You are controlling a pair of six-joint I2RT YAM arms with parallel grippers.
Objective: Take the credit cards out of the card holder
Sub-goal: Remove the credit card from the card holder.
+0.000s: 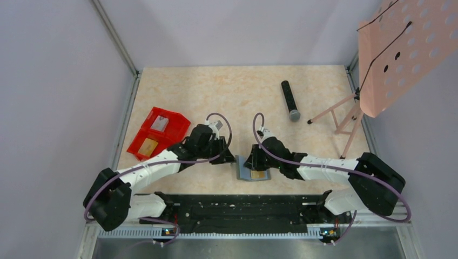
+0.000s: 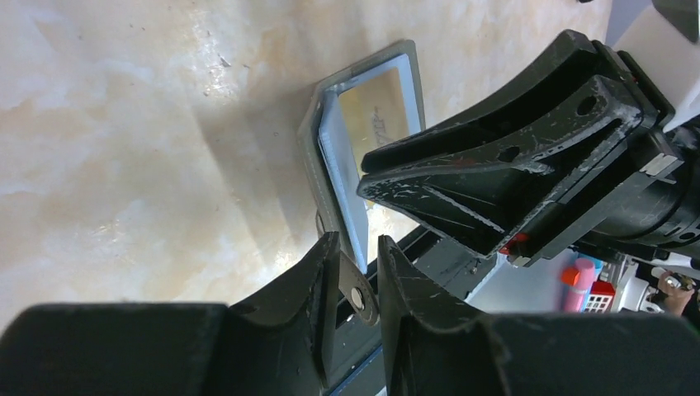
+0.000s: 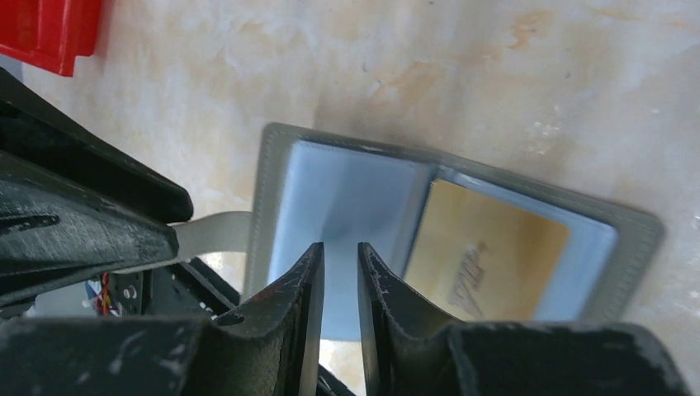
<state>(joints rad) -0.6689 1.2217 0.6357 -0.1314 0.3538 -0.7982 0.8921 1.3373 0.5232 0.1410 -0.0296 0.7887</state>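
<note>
The card holder (image 1: 244,174) lies open on the table (image 1: 237,91), close to its near edge and between the two arms. Its pale blue-grey inner panels face up inside a dark grey border.

A gold card (image 3: 487,247) sits in the holder's right panel. It carries a dark slanted script that is too blurred to read.

The right gripper (image 3: 340,247) is directly over the holder, with its tips on or just above the left panel, beside the gold card's left edge. Its fingers are drawn nearly together, leaving only a thin slit. Only the blue panel shows through the slit, and whether the tips pinch any of it cannot be told.

A pale strap (image 3: 210,235) runs left from the holder's left edge to the left gripper (image 2: 357,247), which sits just left of the holder. That gripper's fingers are also almost closed. The strap's rounded end, with its metal snap (image 2: 357,295), is in the gap between them but is not yet pinched there.

Farther back on the left stands a red bin (image 1: 172,114). A tan card (image 1: 147,145) lies in its nearer compartment and a pale card (image 1: 158,123) in the farther one, with no print legible on either.

Far right of centre a black microphone (image 1: 289,99) lies on the table, well apart from the holder. Beyond it at the right edge is a pink perforated stand (image 1: 399,54).
</note>
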